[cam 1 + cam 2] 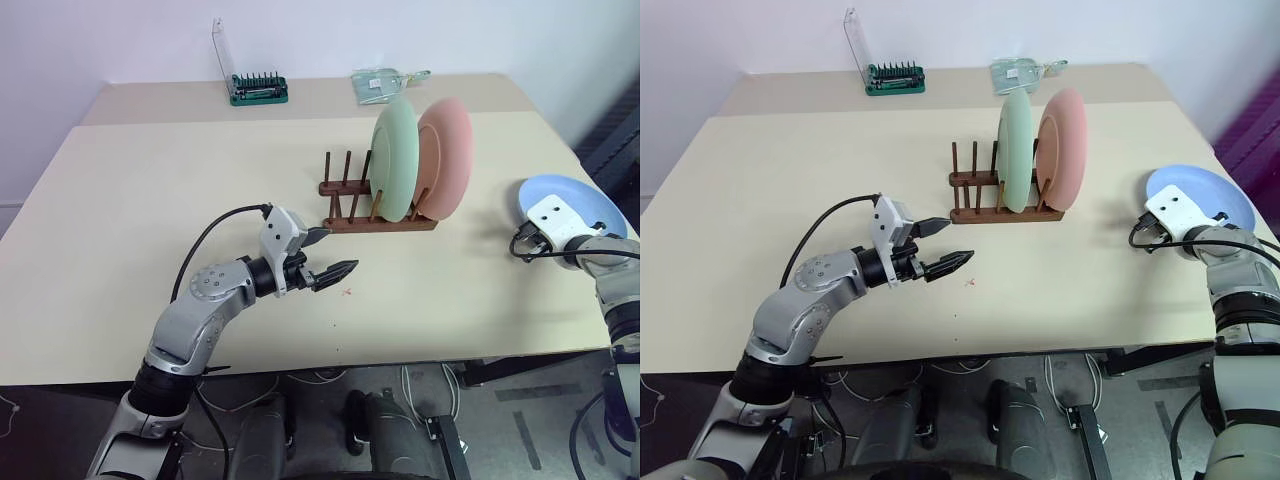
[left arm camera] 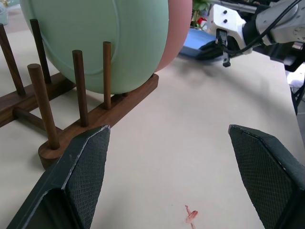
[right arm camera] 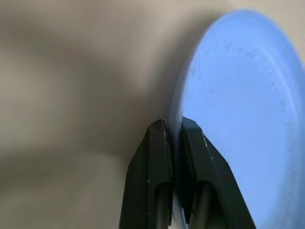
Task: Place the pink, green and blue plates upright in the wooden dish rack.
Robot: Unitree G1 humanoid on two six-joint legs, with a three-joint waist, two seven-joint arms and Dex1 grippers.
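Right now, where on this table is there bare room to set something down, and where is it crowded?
Bare: the table's wide left half, from the bit holder down to the left pincer, and the front strip below the rack. Crowded: the rack's right end, with green plate and pink plate, and the right edge, where the right pincer grips the blue plate.

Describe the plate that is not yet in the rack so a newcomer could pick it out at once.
Start at the wooden dish rack in the middle of the table, where the green plate and pink plate stand upright. Look toward the table's right edge: the blue plate is there, its rim pinched by the right gripper. It alone is light blue and outside the rack.
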